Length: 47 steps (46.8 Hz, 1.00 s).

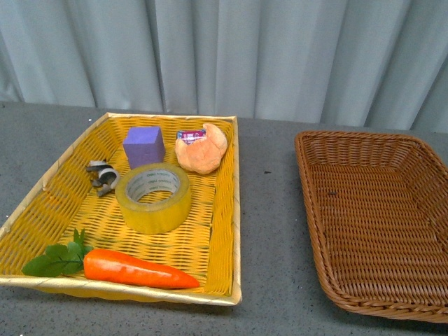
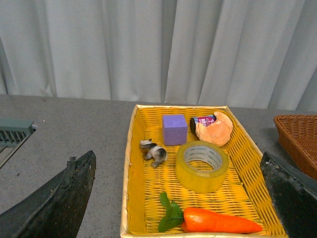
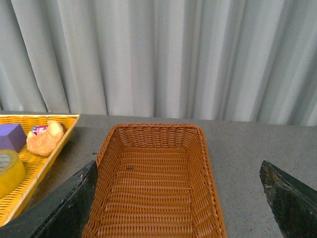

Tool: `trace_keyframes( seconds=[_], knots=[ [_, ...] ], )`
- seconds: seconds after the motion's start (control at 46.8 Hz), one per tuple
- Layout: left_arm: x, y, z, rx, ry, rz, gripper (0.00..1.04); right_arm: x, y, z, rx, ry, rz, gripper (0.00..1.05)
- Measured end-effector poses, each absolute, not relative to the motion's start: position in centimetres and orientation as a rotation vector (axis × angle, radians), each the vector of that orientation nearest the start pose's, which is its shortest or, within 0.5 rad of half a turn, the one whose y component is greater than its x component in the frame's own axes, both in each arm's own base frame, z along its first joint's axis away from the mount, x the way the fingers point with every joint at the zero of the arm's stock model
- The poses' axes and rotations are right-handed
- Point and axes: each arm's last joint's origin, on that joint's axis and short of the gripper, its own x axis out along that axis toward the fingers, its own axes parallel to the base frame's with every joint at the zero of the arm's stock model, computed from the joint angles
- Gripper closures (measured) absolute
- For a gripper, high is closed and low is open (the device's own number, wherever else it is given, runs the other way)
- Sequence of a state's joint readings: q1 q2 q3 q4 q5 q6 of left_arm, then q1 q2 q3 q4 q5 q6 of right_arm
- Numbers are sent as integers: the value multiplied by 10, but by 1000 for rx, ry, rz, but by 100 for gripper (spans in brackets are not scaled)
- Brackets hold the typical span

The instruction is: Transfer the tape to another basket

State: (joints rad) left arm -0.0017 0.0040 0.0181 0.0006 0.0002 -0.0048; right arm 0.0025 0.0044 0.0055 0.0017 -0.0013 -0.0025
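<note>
The tape (image 1: 154,197), a wide translucent yellow roll with a pale printed core, lies flat in the middle of the bright yellow woven tray (image 1: 227,210). It also shows in the left wrist view (image 2: 202,166) and at the edge of the right wrist view (image 3: 9,172). The brown wicker basket (image 1: 318,217) stands empty to the right; the right wrist view (image 3: 104,163) looks into it. My left gripper (image 2: 181,218) is open, raised short of the yellow tray's near end. My right gripper (image 3: 181,218) is open, raised short of the brown basket. Neither arm shows in the front view.
In the yellow tray lie a purple cube (image 1: 144,146), a croissant-like toy (image 1: 203,148), a small grey, white and brown toy animal and an orange carrot with green leaves (image 1: 133,269). A grey curtain (image 1: 224,56) hangs behind the grey table (image 1: 269,210).
</note>
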Motion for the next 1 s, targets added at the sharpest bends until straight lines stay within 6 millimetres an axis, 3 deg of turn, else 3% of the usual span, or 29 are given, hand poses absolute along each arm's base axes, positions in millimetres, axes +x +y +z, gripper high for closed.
trace_keyframes(
  seconds=[1.003],
  knots=[
    [97, 0, 169, -5, -15, -2, 6, 98, 0, 165, -2, -3, 4, 9]
  ],
)
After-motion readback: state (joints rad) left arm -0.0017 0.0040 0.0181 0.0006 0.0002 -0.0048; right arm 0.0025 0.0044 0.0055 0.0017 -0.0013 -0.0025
